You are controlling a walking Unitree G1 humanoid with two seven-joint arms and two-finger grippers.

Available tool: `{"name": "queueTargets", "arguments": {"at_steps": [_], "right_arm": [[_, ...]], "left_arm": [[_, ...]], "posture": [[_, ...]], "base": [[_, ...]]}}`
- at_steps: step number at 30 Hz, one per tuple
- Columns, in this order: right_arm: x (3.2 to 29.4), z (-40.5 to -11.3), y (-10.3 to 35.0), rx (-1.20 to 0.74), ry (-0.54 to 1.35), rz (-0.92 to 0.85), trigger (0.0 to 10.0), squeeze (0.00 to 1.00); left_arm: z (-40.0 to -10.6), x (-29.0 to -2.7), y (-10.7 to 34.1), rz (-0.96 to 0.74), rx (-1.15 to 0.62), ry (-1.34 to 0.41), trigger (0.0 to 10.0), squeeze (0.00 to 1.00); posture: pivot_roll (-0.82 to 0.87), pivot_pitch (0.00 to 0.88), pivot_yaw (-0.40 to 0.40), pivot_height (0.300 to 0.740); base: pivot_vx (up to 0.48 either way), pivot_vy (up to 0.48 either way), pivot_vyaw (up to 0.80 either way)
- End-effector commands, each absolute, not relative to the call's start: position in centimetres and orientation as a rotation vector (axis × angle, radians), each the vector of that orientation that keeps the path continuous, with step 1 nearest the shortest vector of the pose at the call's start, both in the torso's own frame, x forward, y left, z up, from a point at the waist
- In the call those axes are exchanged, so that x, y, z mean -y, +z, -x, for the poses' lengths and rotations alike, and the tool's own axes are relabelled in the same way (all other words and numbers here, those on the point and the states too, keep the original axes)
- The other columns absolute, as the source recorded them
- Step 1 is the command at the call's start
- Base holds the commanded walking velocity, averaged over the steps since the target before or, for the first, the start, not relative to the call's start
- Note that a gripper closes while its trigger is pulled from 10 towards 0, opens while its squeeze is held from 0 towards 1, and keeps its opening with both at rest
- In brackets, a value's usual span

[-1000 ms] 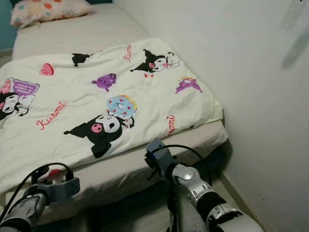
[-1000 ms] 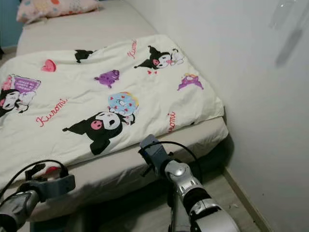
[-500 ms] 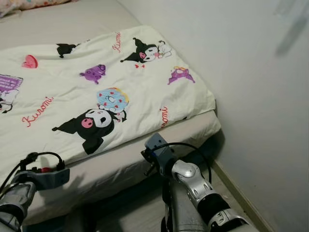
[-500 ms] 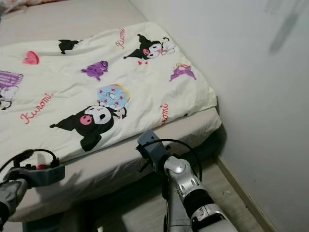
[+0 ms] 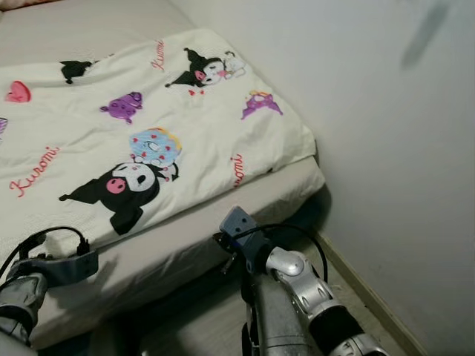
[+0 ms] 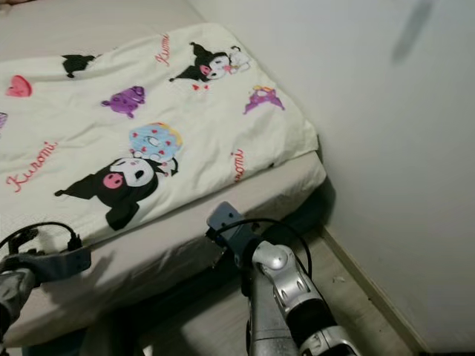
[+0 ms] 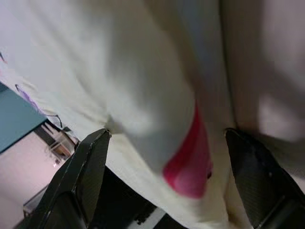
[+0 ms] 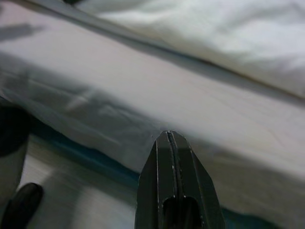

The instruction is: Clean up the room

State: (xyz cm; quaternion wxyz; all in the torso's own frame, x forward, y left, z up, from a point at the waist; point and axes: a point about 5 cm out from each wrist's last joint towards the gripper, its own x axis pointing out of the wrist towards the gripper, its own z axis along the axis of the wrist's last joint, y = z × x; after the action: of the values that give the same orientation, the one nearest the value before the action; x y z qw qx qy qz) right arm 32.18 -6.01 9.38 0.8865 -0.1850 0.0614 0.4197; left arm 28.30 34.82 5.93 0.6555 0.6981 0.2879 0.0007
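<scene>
The blanket, cream with cartoon prints, lies spread over the bed from 9 o'clock to 1 o'clock in the head views, its near edge running along the foot of the mattress and its corner resting near the wall at 2 o'clock. The left gripper is at 8 o'clock, right at the blanket's near edge; its 2 fingers are spread wide with a red-printed fold of the fabric between them, not yet pinched. The right gripper hangs at 6 o'clock in front of the mattress side, its fingers pressed together and holding nothing.

The step in hand looks like taking hold of the blanket edge to straighten or fold it. To do that well, the left fingers should push deeper over the hem before closing, so they catch the whole fold and not the sheet beneath. The right gripper should open and take the edge toward the 2 o'clock corner, keeping the pull even.
</scene>
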Motion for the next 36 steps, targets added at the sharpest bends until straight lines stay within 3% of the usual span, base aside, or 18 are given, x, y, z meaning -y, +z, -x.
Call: {"name": "queueTargets", "arguments": {"at_steps": [1, 13, 26, 36], "right_arm": [[5.8, -31.6, 8.7, -0.155, 0.894, 0.383, 10.0, 0.00], [5.7, -31.2, 9.2, -0.139, 0.902, 0.394, 10.0, 0.00], [5.9, -31.2, 9.2, -0.146, 0.898, 0.399, 10.0, 0.00], [5.9, -30.9, 9.3, -0.141, 0.904, 0.414, 10.0, 0.00]], "left_arm": [[-27.0, -35.2, 4.7, -1.561, -0.729, -0.030, 10.0, 0.00], [-26.0, -36.2, 4.5, -1.534, -0.793, -0.010, 10.0, 0.00], [-25.0, -34.0, 1.9, -1.287, -0.898, -0.301, 10.0, 0.00], [-26.3, -35.8, 4.4, -1.518, -0.829, -0.156, 10.0, 0.00]], "posture": [[-0.33, 0.377, -0.060, 0.541], [-0.33, 0.376, -0.066, 0.541], [-0.32, 0.372, -0.070, 0.541], [-0.34, 0.369, -0.062, 0.541]], "base": [[0.000, 0.000, 0.00], [0.000, 0.000, 0.00], [0.000, 0.000, 0.00], [0.000, 0.000, 0.00]]}}
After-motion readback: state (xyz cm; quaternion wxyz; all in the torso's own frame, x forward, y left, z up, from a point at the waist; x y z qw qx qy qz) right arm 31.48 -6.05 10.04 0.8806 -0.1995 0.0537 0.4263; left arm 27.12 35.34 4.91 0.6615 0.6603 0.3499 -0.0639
